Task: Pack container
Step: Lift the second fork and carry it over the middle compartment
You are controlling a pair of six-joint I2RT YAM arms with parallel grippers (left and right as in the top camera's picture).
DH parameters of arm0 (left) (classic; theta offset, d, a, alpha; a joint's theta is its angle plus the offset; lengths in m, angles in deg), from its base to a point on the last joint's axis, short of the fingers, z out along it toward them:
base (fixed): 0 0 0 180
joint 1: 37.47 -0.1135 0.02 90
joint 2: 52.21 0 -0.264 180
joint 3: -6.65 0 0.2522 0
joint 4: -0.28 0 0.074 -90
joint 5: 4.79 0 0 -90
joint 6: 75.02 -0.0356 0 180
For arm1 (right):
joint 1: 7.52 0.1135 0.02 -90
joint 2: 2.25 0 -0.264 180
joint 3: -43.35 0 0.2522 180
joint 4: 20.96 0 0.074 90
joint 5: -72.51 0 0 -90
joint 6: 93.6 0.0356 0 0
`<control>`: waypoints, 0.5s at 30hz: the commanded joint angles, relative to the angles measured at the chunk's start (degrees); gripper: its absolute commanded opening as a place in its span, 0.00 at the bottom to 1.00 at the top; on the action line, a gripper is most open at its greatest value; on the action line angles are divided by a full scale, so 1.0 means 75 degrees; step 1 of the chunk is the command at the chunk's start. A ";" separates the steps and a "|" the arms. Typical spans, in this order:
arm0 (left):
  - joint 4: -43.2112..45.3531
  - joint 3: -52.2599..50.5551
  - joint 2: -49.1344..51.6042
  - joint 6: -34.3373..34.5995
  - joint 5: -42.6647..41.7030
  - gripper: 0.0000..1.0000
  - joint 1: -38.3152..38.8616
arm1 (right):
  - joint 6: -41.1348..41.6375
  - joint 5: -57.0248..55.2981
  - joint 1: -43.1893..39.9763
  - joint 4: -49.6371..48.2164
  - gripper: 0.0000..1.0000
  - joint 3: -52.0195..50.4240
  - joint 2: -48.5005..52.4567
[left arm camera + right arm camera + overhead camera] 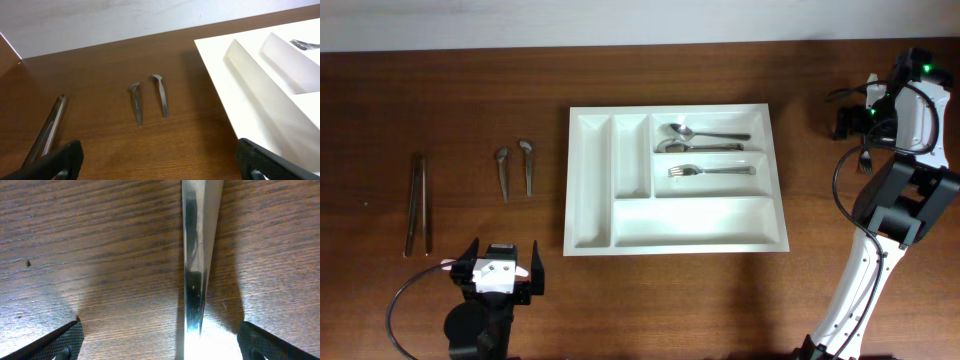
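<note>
Right of the container, the right claw gapes empty astride a cutlery handle: centre it, drop squarely, then close. The left claw gapes empty too.

fork in container; tongs, perhaps, far left

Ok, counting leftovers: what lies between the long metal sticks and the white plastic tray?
Two small metal utensils lie there side by side, touching neither; the overhead view shows it.

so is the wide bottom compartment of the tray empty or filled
Empty: the bottom compartment shows bare white plastic; the spoons and fork lie in others.
</note>
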 commanded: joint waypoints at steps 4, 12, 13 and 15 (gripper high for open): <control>0.0023 -0.0044 -0.0047 0.0064 -0.0082 0.99 -0.0032 | 0.0047 -0.0233 -0.0041 -0.0184 0.81 -0.0242 0.0102; 0.0023 -0.0044 -0.0047 0.0064 -0.0082 0.99 -0.0032 | 0.0050 -0.0571 -0.0041 -0.0152 0.80 -0.0245 0.0102; 0.0023 -0.0044 -0.0047 0.0064 -0.0082 0.99 -0.0032 | 0.0050 -0.0571 -0.0041 -0.0149 0.77 -0.0245 0.0102; 0.0023 -0.0044 -0.0047 0.0064 -0.0082 0.99 -0.0032 | 0.0052 -0.0571 -0.0041 -0.0137 0.66 -0.0245 0.0102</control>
